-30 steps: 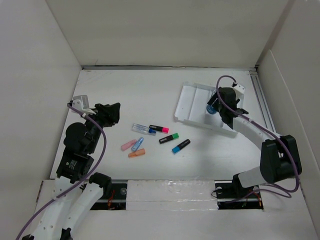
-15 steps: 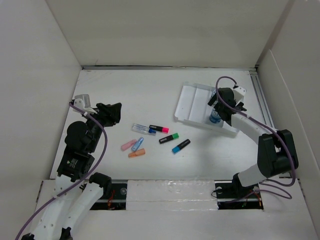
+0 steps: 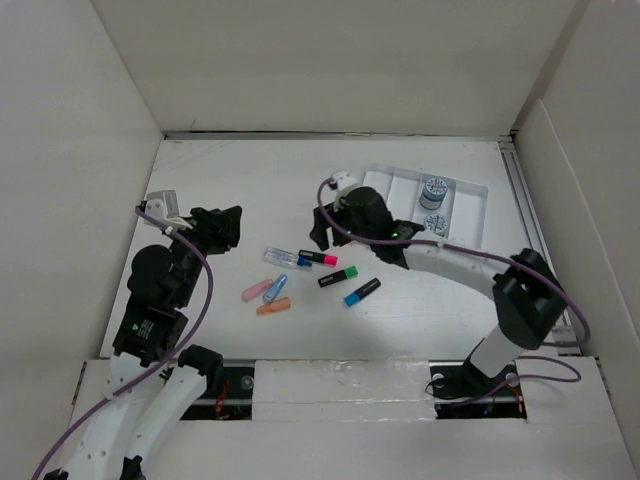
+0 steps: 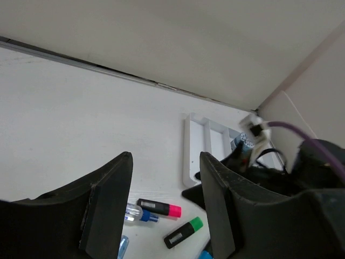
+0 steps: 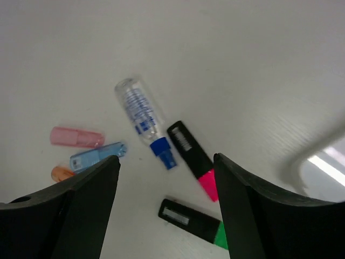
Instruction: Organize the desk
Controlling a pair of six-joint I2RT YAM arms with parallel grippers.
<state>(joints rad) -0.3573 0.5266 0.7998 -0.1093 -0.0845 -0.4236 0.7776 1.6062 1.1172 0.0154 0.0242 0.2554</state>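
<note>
Jaws on both arms sit released, empty; right pair sweeps left past pink highlighter. Best we go on left and down, straddle clear tube w/o nudging pink highlighter, lift to tray.

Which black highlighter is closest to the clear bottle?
The pink-capped highlighter, right beside the blue cap of the clear bottle; the green-capped highlighter and blue-capped highlighter lie farther off.

Bright, even, diffuse light falls from above on the large flat matte-white desk. Shadows on it are soft and pale, and there is no glare. In the right wrist view the small white plastic tray is smeared by blur. The left wrist view is dimmer and more grey.
</note>
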